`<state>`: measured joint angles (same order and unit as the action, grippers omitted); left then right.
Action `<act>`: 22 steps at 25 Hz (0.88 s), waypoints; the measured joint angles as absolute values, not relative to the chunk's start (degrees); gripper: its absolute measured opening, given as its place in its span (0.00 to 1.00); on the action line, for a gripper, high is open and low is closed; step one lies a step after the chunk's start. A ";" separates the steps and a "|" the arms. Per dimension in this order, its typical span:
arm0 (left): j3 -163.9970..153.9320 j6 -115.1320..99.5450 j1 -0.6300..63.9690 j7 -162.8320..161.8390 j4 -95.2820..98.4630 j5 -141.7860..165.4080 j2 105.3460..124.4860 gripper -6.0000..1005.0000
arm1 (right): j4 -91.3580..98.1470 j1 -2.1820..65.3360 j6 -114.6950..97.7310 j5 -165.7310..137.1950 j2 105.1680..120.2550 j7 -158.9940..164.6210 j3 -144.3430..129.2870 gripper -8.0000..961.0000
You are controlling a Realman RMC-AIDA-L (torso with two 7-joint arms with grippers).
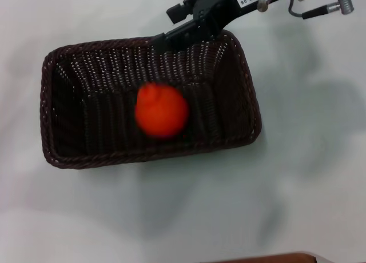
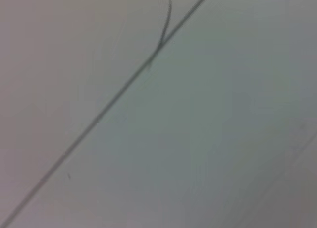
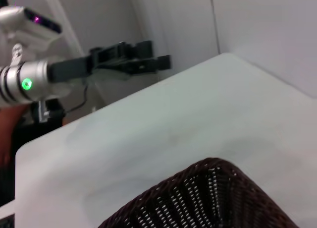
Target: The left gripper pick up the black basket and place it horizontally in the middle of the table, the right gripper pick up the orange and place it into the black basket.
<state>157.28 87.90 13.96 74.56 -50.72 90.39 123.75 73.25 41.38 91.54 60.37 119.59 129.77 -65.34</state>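
Observation:
The black basket (image 1: 86, 103) lies lengthwise across the middle of the white table (image 1: 309, 183). The orange (image 1: 162, 110) is inside it, near the middle, and looks blurred. My right gripper (image 1: 170, 26) is open and empty above the basket's far rim, apart from the orange. A corner of the basket's rim also shows in the right wrist view (image 3: 213, 188). My left gripper (image 3: 161, 63) shows only far off in the right wrist view, held beyond the table's edge and away from the basket. The left wrist view shows none of the task's things.
A brown object shows at the near side. Beyond the table's far edge in the right wrist view stand pale wall panels (image 3: 257, 20) and the left arm's silver wrist with a green light (image 3: 27, 83).

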 joint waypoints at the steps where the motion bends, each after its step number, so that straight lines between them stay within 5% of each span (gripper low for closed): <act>1: 157.77 87.93 13.81 76.20 -49.87 89.73 123.75 0.92 | 72.84 41.09 91.12 60.77 119.58 129.20 -65.30 0.65; 8: 160.62 87.98 12.11 95.94 -41.89 83.03 123.90 0.92 | 72.12 35.87 83.72 65.41 119.54 124.35 -63.99 0.98; 16: 164.86 87.97 11.00 118.73 -30.68 76.82 123.96 0.92 | 59.63 21.43 70.41 100.77 119.81 90.49 -59.68 0.97; 22: 164.89 88.94 10.36 133.09 -22.14 69.72 124.18 0.92 | 25.30 21.23 85.26 133.77 119.93 46.51 -51.93 0.97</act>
